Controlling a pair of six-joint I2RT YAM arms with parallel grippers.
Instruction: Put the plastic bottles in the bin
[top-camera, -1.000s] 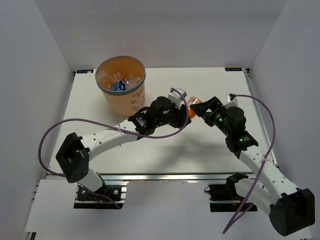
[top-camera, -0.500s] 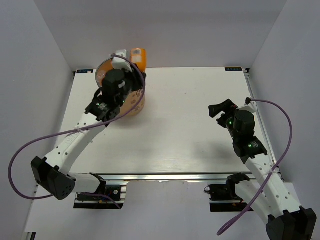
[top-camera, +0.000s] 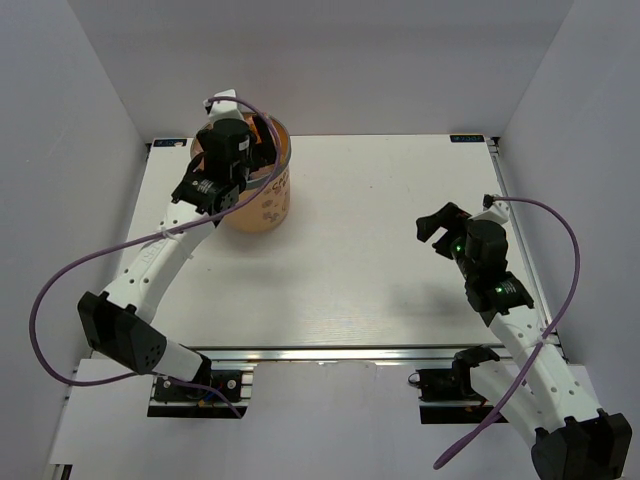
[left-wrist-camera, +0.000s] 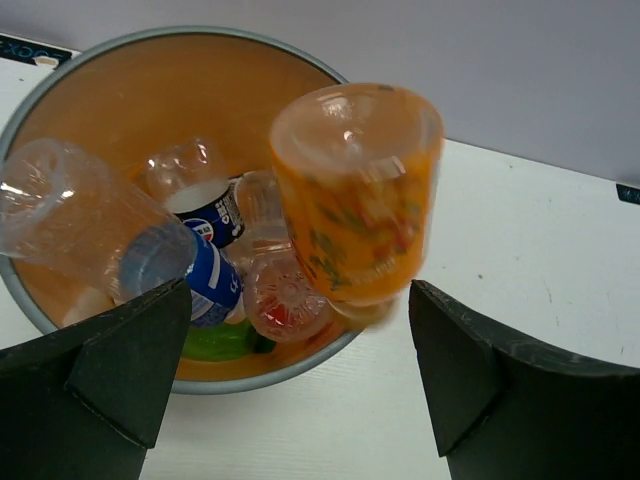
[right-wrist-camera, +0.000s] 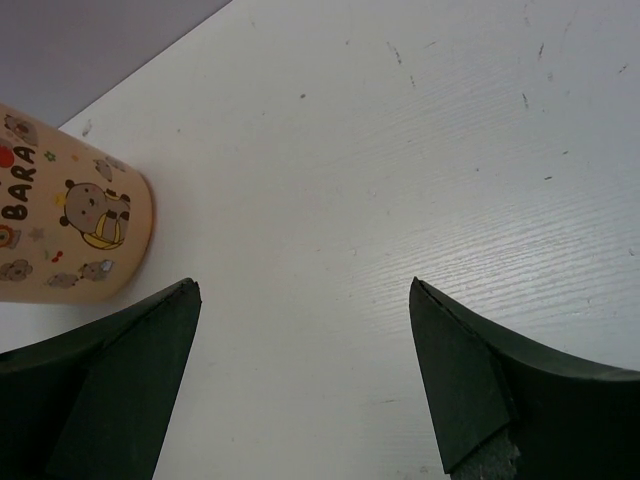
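Right above the bin (left-wrist-camera: 150, 90), an orange bottle (left-wrist-camera: 355, 195) is between the wide-apart jaws of the left tool (left-wrist-camera: 300, 290), touching neither. Other plastic bottles (left-wrist-camera: 90, 230) lie inside the bin. Well apart over the table (right-wrist-camera: 400, 150), the right tool (right-wrist-camera: 305, 285) is spread too, gripping nothing.

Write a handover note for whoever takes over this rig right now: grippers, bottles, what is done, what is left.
Left gripper: open, above the bin. An orange bottle sits loose between its fingers, touching neither, and looks to be dropping in.
Right gripper: open and empty, over the right side of the table.
Done: a clear bottle, a blue-labelled bottle, a green bottle and others lie in the bin; the exact count cannot be told.
Left: the top view shows no bottle on the table. Check that the orange bottle lands inside, then pull the left arm back.
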